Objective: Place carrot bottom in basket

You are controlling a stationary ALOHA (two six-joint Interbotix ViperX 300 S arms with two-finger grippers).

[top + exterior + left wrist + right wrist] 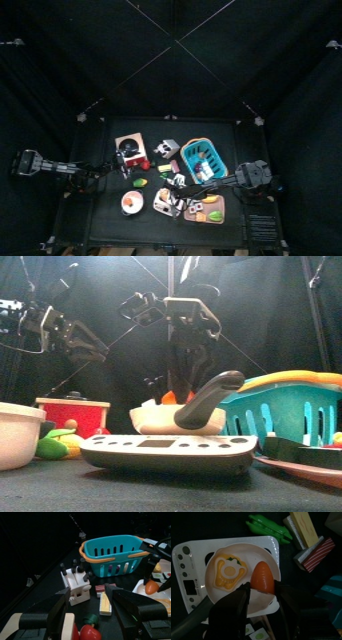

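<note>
The right end effector pinches the lower end of the carrot piece just above the pan, beside the basket, while the left end effector is spread.

Black table with basket, scale

Curtained lab pen (black curtains all round)

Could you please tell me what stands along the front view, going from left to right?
White bowl → red box → scale → teal basket.
</note>
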